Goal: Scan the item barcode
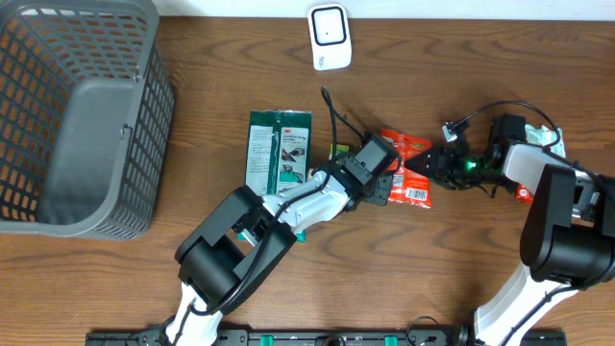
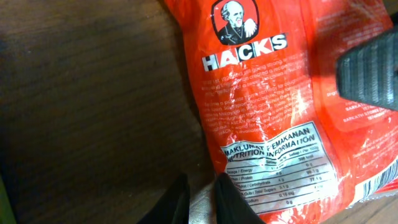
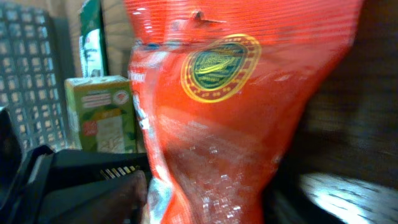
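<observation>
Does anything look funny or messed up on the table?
The red candy bag looks wrinkled and scrunched, not lying flat. The left claw is at one edge of it. Nothing looks spilled.

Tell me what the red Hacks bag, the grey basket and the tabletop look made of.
Hacks bag: thin glossy plastic film, judging by its wrinkles and glare. Basket: probably moulded matte grey plastic, with a uniform lattice wall. Tabletop: wood or wood-look laminate, brown grain streaks, low sheen.

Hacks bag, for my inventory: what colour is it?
The Hacks bag is red-orange; left wrist view shows it best.
</observation>
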`<action>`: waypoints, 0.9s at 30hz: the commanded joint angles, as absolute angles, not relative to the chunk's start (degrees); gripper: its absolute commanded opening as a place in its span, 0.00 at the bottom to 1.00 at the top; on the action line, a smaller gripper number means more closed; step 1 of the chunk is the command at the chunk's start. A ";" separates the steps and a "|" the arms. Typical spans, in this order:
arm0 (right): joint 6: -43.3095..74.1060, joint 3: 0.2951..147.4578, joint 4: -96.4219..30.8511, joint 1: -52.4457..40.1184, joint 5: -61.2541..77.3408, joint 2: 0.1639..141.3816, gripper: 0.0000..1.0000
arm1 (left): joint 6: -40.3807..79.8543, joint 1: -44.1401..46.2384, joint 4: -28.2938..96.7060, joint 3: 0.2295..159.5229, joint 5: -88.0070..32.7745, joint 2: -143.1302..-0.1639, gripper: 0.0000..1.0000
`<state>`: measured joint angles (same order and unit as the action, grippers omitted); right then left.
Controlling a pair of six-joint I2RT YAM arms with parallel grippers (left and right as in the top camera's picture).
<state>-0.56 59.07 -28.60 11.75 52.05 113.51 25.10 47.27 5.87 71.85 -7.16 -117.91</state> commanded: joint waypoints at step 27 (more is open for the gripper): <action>-8.03 56.42 -30.87 11.53 51.92 112.71 0.18 | 23.07 47.11 5.87 71.75 -7.01 -117.91 0.17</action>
